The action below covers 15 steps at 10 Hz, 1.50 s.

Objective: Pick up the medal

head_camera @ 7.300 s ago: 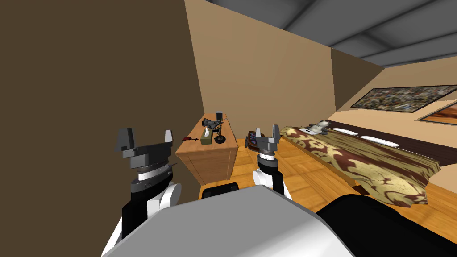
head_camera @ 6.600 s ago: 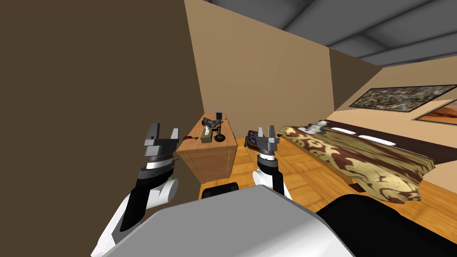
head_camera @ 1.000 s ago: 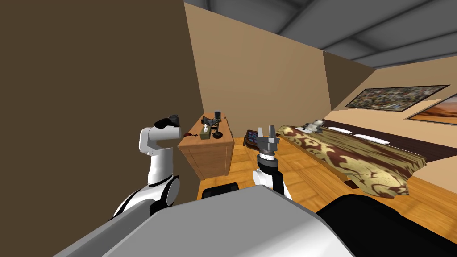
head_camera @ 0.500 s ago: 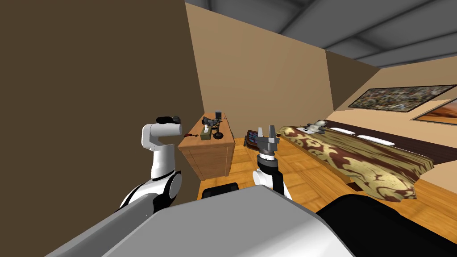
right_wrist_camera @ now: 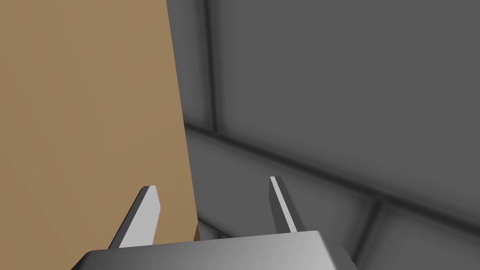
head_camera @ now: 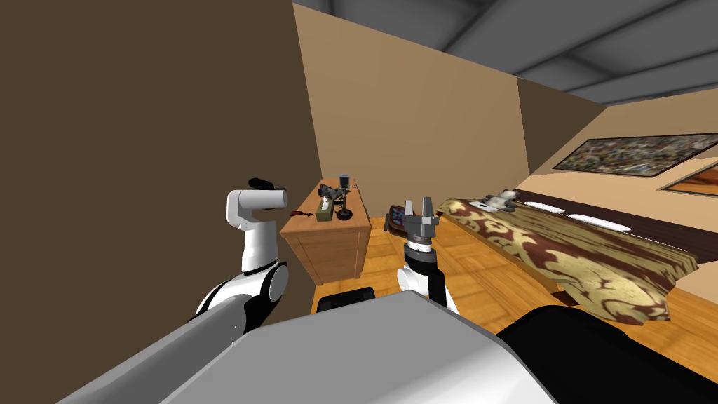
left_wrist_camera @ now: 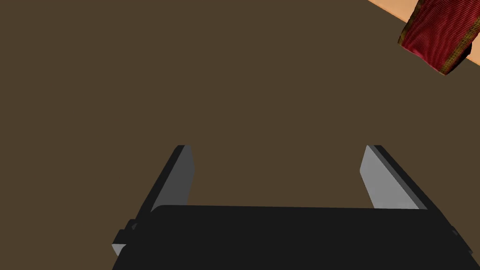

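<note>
The medal (head_camera: 303,213) is a small dark red thing on the near left corner of the wooden dresser (head_camera: 329,242). In the left wrist view its red ribbon with gold edges (left_wrist_camera: 438,37) lies on pale wood, far off to one side of my left gripper (left_wrist_camera: 279,176). That gripper is open and empty, facing a flat dark brown wall. My left arm (head_camera: 256,200) is raised, its forearm level and pointing at the dresser's corner. My right gripper (head_camera: 418,207) stands upright and open in front of my chest, also open in its wrist view (right_wrist_camera: 213,206).
On the dresser top stand a green tissue box (head_camera: 324,212), a black stand (head_camera: 343,207) and grey items (head_camera: 329,191). A dark brown wall (head_camera: 140,140) runs close along the left. A bed with a gold and maroon cover (head_camera: 568,245) is at the right, with wooden floor between.
My left arm has risen from an upright hand before my chest to a bent arm with level forearm by the dresser's corner. Over the last second it edged right. The right arm stayed.
</note>
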### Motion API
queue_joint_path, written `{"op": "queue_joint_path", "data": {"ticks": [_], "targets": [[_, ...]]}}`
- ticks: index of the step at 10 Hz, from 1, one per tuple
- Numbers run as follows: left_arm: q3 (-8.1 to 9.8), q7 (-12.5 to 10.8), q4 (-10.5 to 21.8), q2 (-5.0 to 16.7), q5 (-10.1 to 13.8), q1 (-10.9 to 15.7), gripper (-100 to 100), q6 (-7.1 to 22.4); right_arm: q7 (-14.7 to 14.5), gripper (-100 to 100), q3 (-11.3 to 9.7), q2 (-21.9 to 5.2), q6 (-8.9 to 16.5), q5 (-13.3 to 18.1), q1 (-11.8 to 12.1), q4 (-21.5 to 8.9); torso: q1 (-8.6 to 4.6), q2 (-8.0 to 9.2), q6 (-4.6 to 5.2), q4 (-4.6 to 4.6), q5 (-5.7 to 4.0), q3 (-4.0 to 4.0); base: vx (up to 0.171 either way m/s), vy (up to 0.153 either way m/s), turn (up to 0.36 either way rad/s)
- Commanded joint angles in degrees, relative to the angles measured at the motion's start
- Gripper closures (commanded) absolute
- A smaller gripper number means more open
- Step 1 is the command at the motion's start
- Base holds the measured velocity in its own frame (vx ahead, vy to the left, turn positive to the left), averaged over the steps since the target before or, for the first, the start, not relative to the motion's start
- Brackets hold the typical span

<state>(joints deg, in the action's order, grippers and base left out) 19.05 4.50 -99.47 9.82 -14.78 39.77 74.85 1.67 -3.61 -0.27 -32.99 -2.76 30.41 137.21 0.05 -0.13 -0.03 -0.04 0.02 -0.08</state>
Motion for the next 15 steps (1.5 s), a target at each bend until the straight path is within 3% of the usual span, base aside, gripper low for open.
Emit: {"op": "queue_joint_path", "data": {"ticks": [1, 2, 3, 6, 15], "targets": [[-0.01, 0.1, 0.2, -0.1, -0.1, 0.3, -100, 1.7, 0.0, 0, 0.0, 0.0, 0.0, 0.0, 0.0, 0.0, 0.0, 0.0, 0.0, 0.0, 0.0, 0.0, 0.02, 0.007, -0.003], [0.63, 1.2, 2.2, -0.4, 0.1, 2.2, -100, 3.9, 0.0, 0, 0.0, 0.0, 0.0, 0.0, 0.0, 0.0, -0.02, 0.04, 0.01, 0.01, 0.0, 0.02, 0.038, 0.012, 0.029], [0.63, 1.2, 2.2, -0.4, 0.1, 2.2, -100, 5.4, 0.0, 0, 0.0, 0.0, 0.0, 0.0, 0.0, 0.0, 0.0, -0.01, 0.0, 0.0, -0.01, 0.0, 0.038, 0.012, 0.021], [1.84, 3.4, 6.0, -1.0, 0.6, 5.5, -100, 10.7, 0.0, 0, 0.0, 0.0, 0.0, 0.0, 0.0, 0.0, 0.04, -0.05, 0.0, -0.02, 0.01, -0.03, 0.05, 0.025, 0.033], [3.79, 7.3, 12.5, -2.9, 1.9, 10.3, -100, 24.3, 0.0, 0, 0.0, 0.0, 0.0, 0.0, 0.0, 0.0, 0.09, -0.07, 0.0, -0.02, 0.02, -0.04, 0.05, 0.028, 0.03]]}}
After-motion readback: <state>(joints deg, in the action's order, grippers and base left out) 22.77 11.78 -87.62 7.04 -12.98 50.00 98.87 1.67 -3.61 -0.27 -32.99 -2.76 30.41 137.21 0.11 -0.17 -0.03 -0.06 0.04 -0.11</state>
